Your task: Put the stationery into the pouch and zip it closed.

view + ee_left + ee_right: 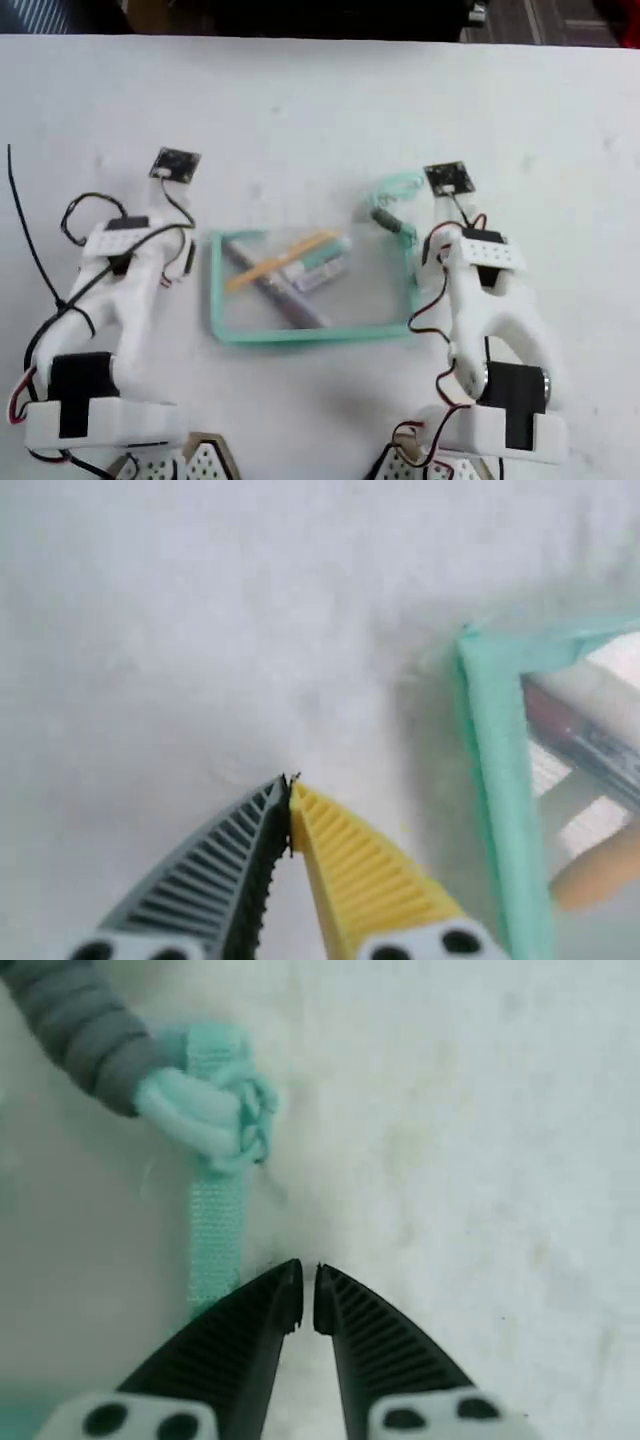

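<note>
The left gripper (290, 783) is pressed together. Its grey and yellow tips meet with nothing between them, over bare table (300, 100) just beside the green edge of the pouch (492, 780). The right gripper (308, 1282) is all but closed, with only a thin slit between its 2 black tips, and it pinches nothing. The green strap (215, 1230) runs just beside 1 of its fingers; I cannot tell whether they touch. The strap's knot is tied to a grey pull (85, 1030).

In the high view the pouch lies flat at the centre of the frame, between the 2 arms. It is clear plastic with a green rim. Inside it lie pens (290, 285) and an orange pencil (280, 258), crossing at an angle. The strap curls off the pouch's upper right corner, close to the right arm (490, 310). The left arm (120, 280) stands at the lower left of the frame and the right arm at the lower right. I cannot tell whether the zip is closed.
</note>
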### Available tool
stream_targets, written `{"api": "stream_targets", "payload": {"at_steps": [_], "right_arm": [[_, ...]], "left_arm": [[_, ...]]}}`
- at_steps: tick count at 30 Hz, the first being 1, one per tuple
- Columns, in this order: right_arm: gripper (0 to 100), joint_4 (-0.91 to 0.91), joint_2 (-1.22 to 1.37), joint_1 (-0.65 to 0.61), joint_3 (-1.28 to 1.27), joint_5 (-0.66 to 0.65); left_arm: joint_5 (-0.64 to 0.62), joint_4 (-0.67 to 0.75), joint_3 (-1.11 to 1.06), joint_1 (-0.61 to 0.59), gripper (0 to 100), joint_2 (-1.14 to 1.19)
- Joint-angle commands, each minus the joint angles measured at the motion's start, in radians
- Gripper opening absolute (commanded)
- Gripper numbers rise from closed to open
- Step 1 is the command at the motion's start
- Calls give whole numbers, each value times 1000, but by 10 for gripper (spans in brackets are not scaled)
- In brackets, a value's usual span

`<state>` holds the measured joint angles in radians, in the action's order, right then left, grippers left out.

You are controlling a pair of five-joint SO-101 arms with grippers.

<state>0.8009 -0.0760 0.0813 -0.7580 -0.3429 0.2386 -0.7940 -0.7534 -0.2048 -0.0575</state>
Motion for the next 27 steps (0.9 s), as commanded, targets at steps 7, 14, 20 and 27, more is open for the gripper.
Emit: {"api": "stream_targets", "payload": {"at_steps": [7,14,20,27], "right_arm": [[18,28,-82,-41,-5,-8],[18,-21,-71,16,-8,-2],[18,-27,-64,22,-3,-2],[18,-42,-71,22,-3,-2]], "left_arm": [[-81,-18,100,171,20,44],[-143,28,141,186,20,44],[-186,-34,186,142,20,35],[-181,-222,365,-65,20,-77]]}}
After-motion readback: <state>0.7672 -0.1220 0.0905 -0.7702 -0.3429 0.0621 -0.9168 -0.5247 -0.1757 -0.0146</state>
